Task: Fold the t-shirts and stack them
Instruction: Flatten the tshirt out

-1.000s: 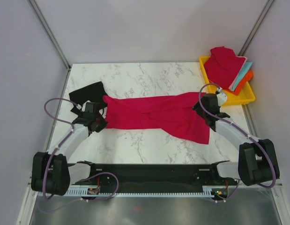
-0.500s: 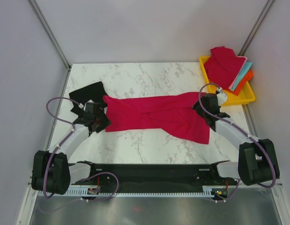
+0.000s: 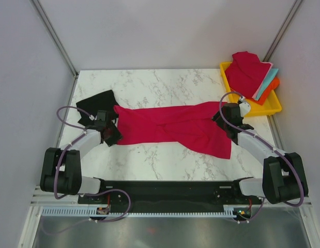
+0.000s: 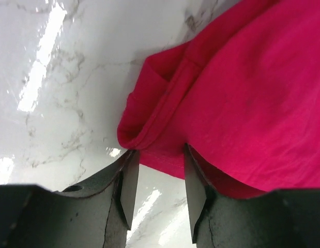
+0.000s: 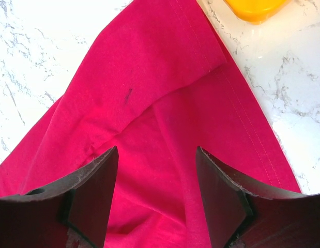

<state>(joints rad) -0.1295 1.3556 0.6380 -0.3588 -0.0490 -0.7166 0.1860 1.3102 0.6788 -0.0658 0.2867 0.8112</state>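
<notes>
Crimson t-shirt (image 3: pixel 170 126) lay spread on the counter (image 3: pixel 149 88); the left claw (image 4: pixel 160 152) had nudged onto its 9 o'clock hem, released like the unmoved right claw (image 5: pixel 156 150), likely readying a fold.

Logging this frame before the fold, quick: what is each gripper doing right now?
Left gripper: open, red t-shirt hem at its tips.
Right gripper: open over the red t-shirt.
</notes>
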